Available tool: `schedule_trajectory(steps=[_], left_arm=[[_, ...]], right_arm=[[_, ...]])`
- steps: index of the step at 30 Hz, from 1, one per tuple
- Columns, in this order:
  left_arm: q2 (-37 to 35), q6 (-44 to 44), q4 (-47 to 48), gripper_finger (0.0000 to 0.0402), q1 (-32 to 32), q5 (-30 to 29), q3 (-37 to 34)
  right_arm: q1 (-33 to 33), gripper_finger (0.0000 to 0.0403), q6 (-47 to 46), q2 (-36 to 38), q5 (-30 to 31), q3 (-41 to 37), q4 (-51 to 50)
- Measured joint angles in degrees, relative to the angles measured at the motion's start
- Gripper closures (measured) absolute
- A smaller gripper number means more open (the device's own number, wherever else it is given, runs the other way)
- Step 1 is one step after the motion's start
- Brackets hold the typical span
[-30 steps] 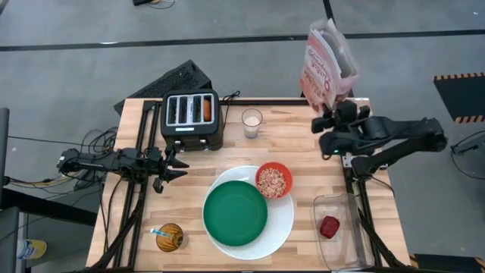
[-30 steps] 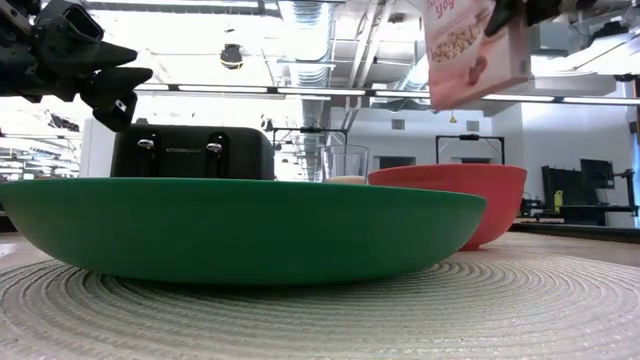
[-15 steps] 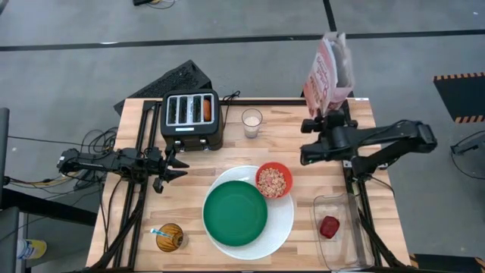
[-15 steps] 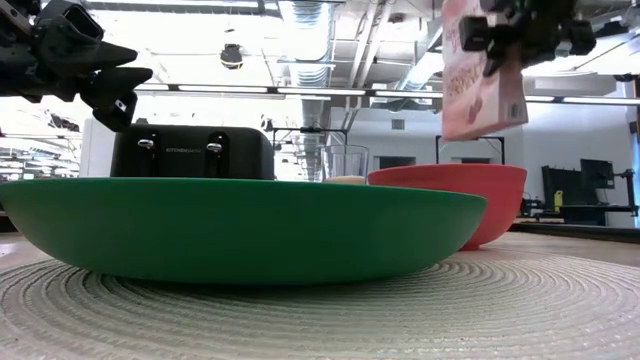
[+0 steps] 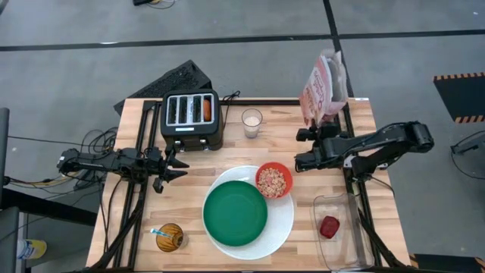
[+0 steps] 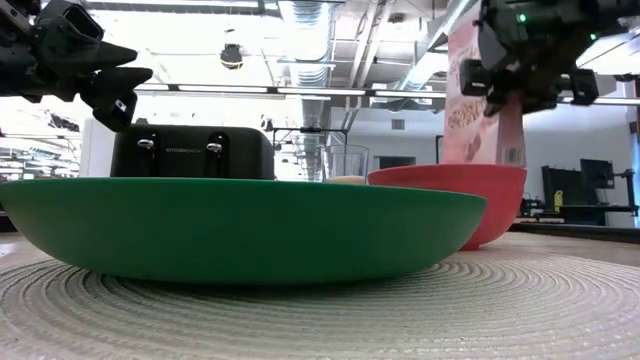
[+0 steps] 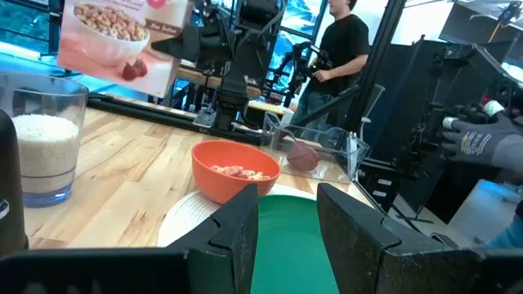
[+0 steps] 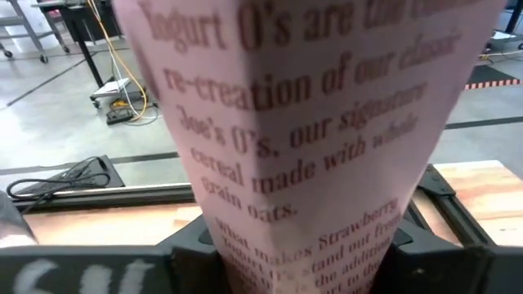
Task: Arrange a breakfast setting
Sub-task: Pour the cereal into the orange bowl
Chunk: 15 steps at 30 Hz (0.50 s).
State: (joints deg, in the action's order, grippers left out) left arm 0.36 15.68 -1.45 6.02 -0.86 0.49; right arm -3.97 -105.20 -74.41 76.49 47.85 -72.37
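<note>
Both grippers matter: our right gripper (image 5: 321, 133) clamps the light, crushable cereal box (image 5: 325, 80) near the table's (image 5: 288, 125) far right corner; our left gripper (image 5: 176, 167) hangs open at the left edge.

Green plate (image 5: 235, 213) on white placemat (image 5: 282, 224), red bowl (image 5: 273, 180), pink cereal box (image 5: 324, 80), black toaster (image 5: 191, 119)

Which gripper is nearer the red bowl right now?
Right. The right gripper, holding the cereal box, sits just beyond the red bowl; the left gripper hovers left of the plate.
</note>
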Motion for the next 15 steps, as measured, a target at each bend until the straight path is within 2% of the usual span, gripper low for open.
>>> schedule_trajectory(steps=[4, 10, 15], left_arm=[[0.0, 0.0, 0.0, 0.0288, 0.0, 0.0, 0.0], [0.0, 0.0, 0.0, 0.0288, 0.0, 0.0, 0.0], [0.0, 0.0, 0.0, 0.0288, 0.0, 0.0, 0.0]], right_arm=[[0.0, 0.0231, 0.9, 0.0, -0.2, -3.7, 5.0], [0.0, 0.0231, 7.5, 0.0, -1.2, -8.9, 13.6], [0.0, 0.0231, 8.0, 0.0, -3.6, -12.9, 20.1]])
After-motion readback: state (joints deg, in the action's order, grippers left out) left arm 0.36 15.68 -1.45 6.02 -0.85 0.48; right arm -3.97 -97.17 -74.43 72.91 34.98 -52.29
